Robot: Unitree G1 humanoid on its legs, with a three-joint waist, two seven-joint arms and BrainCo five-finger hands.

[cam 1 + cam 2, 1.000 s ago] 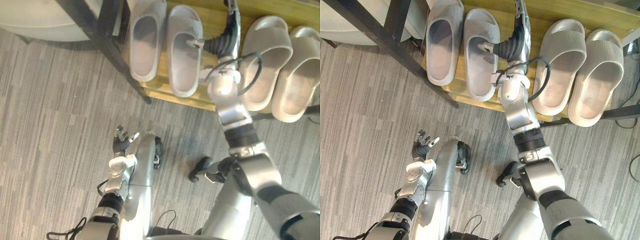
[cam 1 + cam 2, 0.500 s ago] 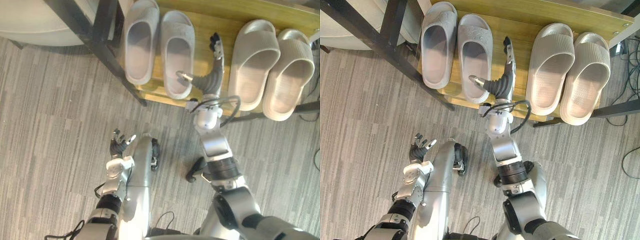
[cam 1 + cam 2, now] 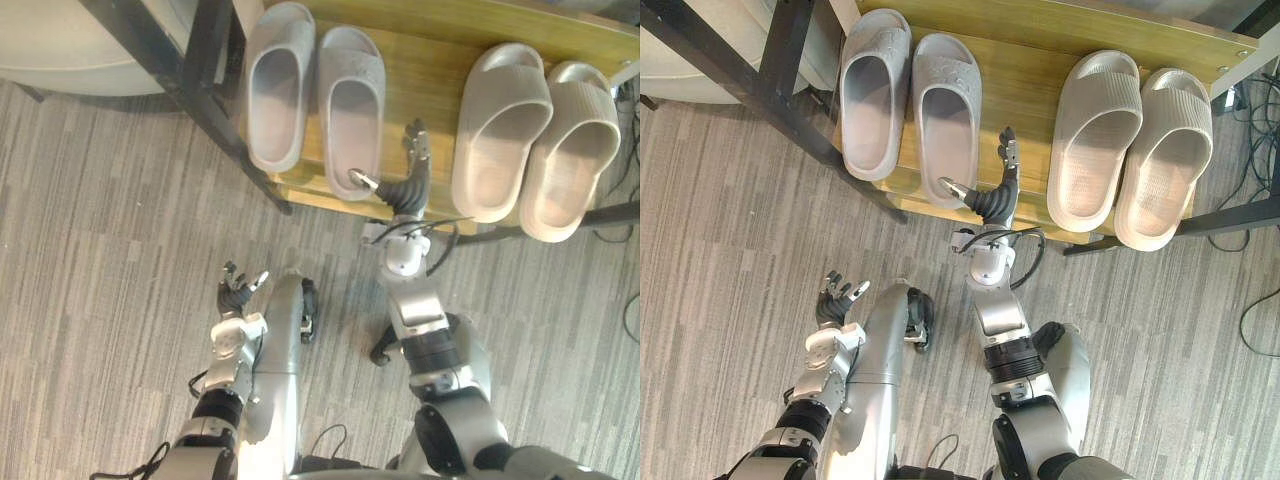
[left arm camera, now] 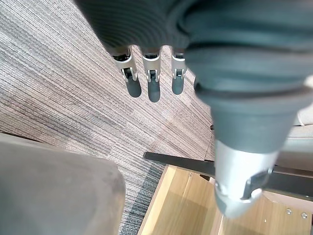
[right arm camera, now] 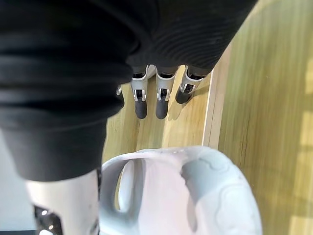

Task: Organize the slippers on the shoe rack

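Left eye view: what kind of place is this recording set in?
Likely an indoor entryway or room corner: a low wooden shoe rack holding grey slippers and beige slippers, over grey striped carpet.

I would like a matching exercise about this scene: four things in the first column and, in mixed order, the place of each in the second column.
Column one:
1. grey slippers
2. beige slippers
3. right hand
4. left hand

Column two:
A. low over the carpet
B. on the right part of the wooden shelf
C. open, above the shelf, between the two pairs
D. on the left part of the shelf

Pairs: 1-D, 2-B, 3-C, 4-A.
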